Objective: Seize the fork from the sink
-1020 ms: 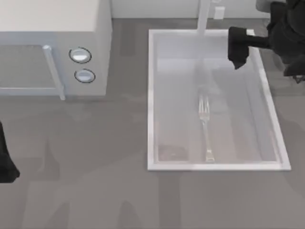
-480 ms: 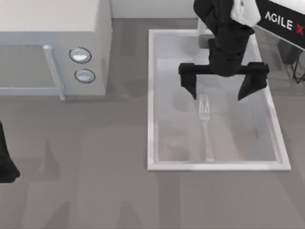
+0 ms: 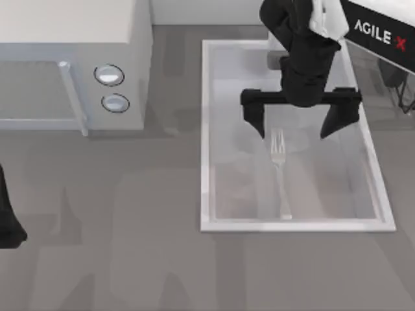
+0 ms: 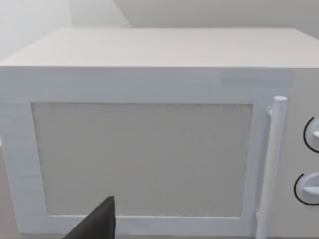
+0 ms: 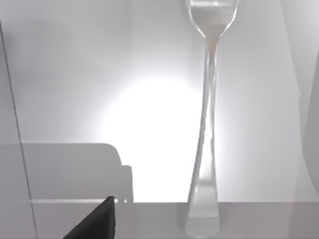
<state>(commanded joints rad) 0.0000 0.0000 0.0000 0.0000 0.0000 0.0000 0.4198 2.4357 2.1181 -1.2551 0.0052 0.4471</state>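
Fork (image 3: 279,170) lay flat on the floor of the sink (image 3: 206,129), roughly along the basin's middle line, tines toward the far end and the broad rounded handle end close to the near wall. In the right wrist view the fork (image 5: 206,124) showed as a slim, mirror-bright strip, narrow at the neck and widening toward the handle end.

The right gripper (image 3: 298,123) hung over the basin with its two fingers spread wide, one on each side of the tines and just beyond them, nothing between them. The left gripper (image 3: 10,220) sat parked at the table's left edge, facing the microwave (image 4: 149,134); whether it was open or closed I could not tell.

By my judgement the fork would be light and rigid, so weight posed no problem, but polished metal lying flush on a hard floor would be slippery and offer almost no height to catch. The neck or mid-handle looked the best place to pinch, across the narrow width, with the fingertips brought right down to the floor. A grip at the rounded end seemed likelier to let it pivot or skate away
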